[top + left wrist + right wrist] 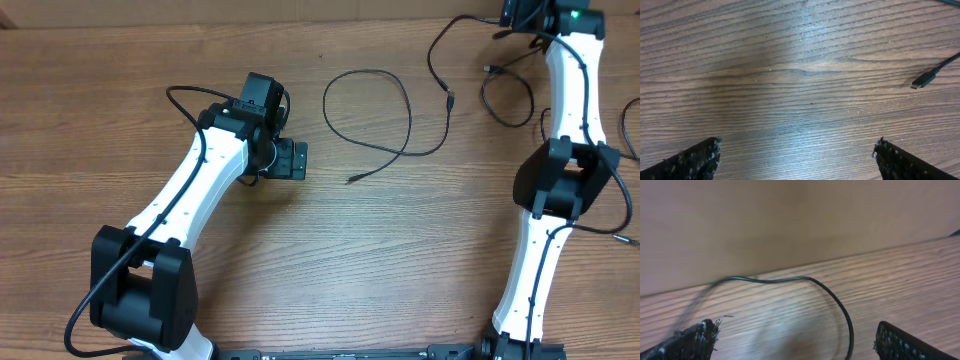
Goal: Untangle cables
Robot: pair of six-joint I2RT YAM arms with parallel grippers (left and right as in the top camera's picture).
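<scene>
A thin black cable [366,72] lies in a loose loop at the table's centre. One plug end [352,180] lies just right of my left gripper [297,159]. The cable's far part runs past a small connector [450,98] up toward the back edge. A second black cable [505,122] loops at the far right beside my right arm, its plug [490,68] pointing left. The left gripper [797,157] is open and empty over bare wood, with a plug [923,80] ahead to its right. The right gripper [795,342] is open, and a cable [840,307] arcs between its fingers without being held.
A tan wall or board [790,220] stands along the table's back edge, right in front of the right gripper. The right arm [565,180] runs down the right side under its own thick black cable. The left arm [190,190] crosses the left half of the table.
</scene>
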